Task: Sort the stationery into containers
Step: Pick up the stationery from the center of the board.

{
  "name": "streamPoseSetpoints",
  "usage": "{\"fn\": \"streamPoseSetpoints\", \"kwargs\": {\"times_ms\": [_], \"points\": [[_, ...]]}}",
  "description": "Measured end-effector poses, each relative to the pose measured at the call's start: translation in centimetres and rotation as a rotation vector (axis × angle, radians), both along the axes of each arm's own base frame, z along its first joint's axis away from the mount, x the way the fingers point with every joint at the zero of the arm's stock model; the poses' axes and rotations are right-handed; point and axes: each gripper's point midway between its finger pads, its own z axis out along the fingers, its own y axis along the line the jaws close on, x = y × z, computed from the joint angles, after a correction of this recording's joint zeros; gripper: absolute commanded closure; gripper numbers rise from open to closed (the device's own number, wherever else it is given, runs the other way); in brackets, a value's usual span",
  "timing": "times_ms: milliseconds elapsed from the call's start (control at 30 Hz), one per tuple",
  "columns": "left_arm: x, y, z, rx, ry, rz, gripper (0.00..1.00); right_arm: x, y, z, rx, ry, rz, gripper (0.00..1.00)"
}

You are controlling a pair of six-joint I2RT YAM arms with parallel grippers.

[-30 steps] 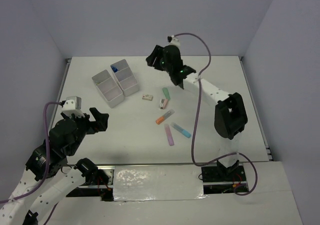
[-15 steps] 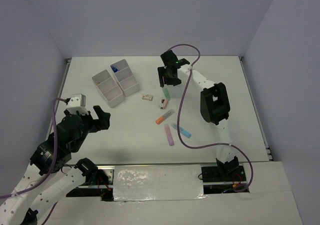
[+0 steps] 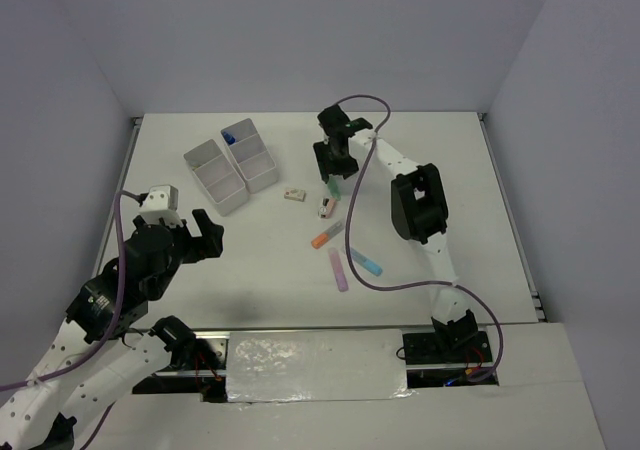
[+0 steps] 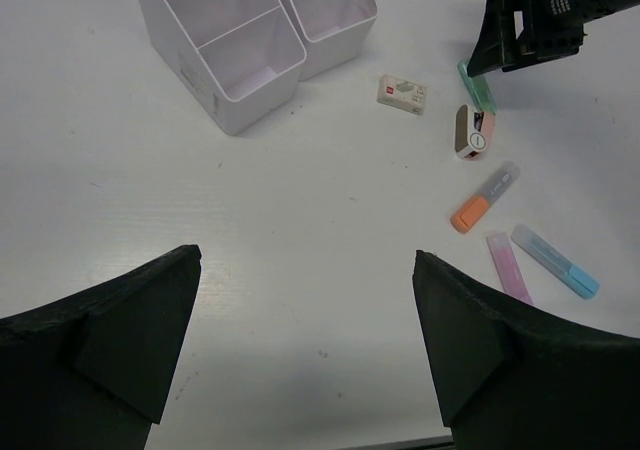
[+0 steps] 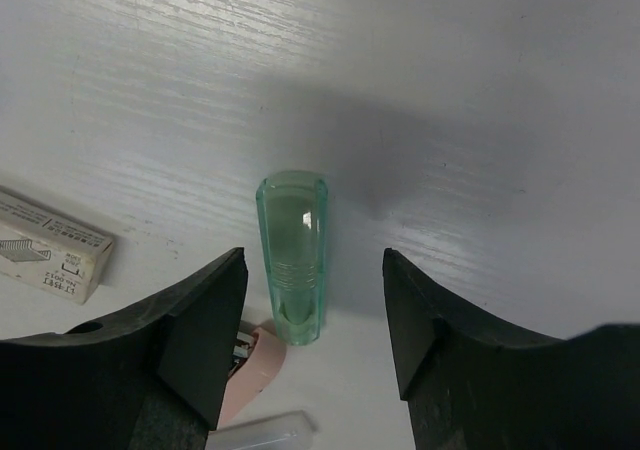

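- My right tool (image 5: 312, 260) stood open, low over the desk (image 5: 470, 80), with one finger on each side of the green highlighter (image 5: 292, 270) and not touching it.
- This highlighter lay flat, to the right of the containers (image 4: 262, 105) and apart from them.
- The orange highlighter (image 4: 483, 198) lay nearer to me.
- My left tool (image 4: 306, 270) was wide open at the near left and held nothing.

Open tabletop (image 5: 460, 110), crowded lower left
Bare surface flanked the green highlighter (image 5: 291, 260); a small box (image 5: 45, 245) and a pink item (image 5: 256, 363) crowded the frame's lower left.
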Motion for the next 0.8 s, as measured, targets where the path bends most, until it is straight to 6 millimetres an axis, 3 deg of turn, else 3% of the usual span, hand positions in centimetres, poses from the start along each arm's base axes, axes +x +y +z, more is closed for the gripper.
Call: {"fn": "streamPoseSetpoints", "kwargs": {"times_ms": [233, 333, 400, 467, 667, 800], "points": [[0.0, 0.0, 0.0, -0.001, -0.001, 0.000, 0.01, -0.9, 0.1, -2.2, -0.043, 0.047, 0.022, 0.51], [0.0, 0.0, 0.0, -0.001, -0.001, 0.000, 0.01, -0.9, 0.6, -2.1, -0.051, 0.042, 0.038, 0.60], [0.0, 0.0, 0.0, -0.001, -0.001, 0.000, 0.01, -0.9, 0.6, -2.1, -0.057, 0.041, 0.035, 0.76], [0.0, 0.0, 0.0, -0.001, -0.001, 0.000, 0.01, -0.8, 0.5, -2.1, -0.061, 0.040, 0.028, 0.82], [0.0, 0.0, 0.0, -0.001, -0.001, 0.000, 0.01, 0.2, 0.9, -1.7, 0.000, 0.017, -0.054, 0.89], [0.0, 0.0, 0.0, -0.001, -0.001, 0.000, 0.01, 1.9, 1.5, 0.4, 0.114, -0.068, -0.183, 0.89]]}}
